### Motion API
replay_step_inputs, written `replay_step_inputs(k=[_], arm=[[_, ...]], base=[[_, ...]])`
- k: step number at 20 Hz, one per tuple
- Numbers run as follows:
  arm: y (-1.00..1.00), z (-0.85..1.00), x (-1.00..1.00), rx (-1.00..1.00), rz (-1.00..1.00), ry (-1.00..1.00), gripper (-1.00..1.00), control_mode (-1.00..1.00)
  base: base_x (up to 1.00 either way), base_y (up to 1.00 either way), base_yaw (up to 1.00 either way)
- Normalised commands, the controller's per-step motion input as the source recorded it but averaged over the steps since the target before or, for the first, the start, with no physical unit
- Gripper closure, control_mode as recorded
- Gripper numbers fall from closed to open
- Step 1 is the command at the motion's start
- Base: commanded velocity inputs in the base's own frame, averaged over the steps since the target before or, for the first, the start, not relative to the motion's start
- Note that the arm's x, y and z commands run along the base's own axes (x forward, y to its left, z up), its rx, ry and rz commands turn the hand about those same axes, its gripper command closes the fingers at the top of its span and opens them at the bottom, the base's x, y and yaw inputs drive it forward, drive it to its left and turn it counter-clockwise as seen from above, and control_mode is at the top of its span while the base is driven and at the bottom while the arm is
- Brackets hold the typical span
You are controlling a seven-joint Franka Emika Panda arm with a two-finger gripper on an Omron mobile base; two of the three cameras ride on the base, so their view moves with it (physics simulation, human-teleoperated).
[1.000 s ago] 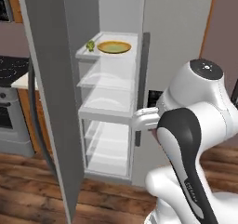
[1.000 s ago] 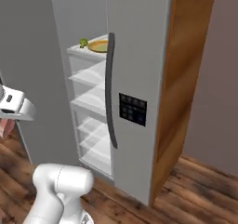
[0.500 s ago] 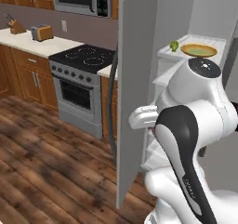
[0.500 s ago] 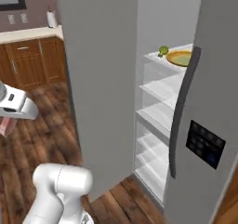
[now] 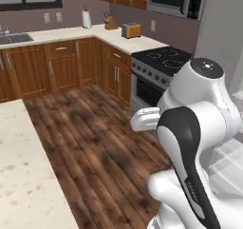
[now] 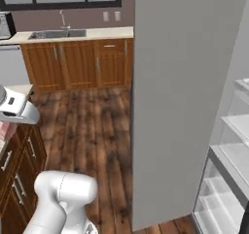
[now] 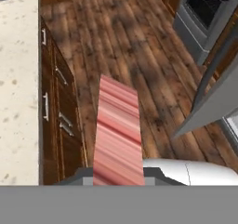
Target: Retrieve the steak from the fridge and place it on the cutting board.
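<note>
Hand view: the steak [image 7: 116,135] stands edge-on between the tool's [image 7: 116,179] fingers, a striped pink-red slab rising from the bottom; the fingertips themselves show on both sides of its lower end, so the clamp on the meat is read from the steak's position between them. Tool grasping the steak. Below it lies wooden floor [image 7: 125,42], not a support. The pale speckled tabletop [image 7: 18,88] lies just left of the steak, with dark cabinet fronts under it.

Right base view: a sliver of pink shows at the left edge under the white hand [image 6: 17,109], too small to make out.

The fridge [image 6: 233,145] is open; its grey door [image 6: 180,102] blocks much of the room behind. Stove [image 5: 159,69] stands beside the fridge. Toaster [image 5: 130,30] and sink [image 6: 58,34] sit on far counters.
</note>
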Motion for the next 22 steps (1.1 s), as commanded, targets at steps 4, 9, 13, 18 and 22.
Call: replay_step_inputs(k=[4,9,13,18,22], arm=[[0.00,0.00,0.00,0.00,0.00,0.00,1.00,1.00],[0.00,0.00,0.00,0.00,0.00,0.00,1.00,1.00],[0.00,0.00,0.00,0.00,0.00,0.00,1.00,1.00],[0.00,0.00,0.00,0.00,0.00,0.00,1.00,1.00],[0.00,0.00,0.00,0.00,0.00,0.00,1.00,1.00]], base=[[0.08,0.10,0.43],[0.12,0.11,0.30],[0.51,0.38,0.07],[0.96,0.31,0.00],[1.00,0.16,0.00]])
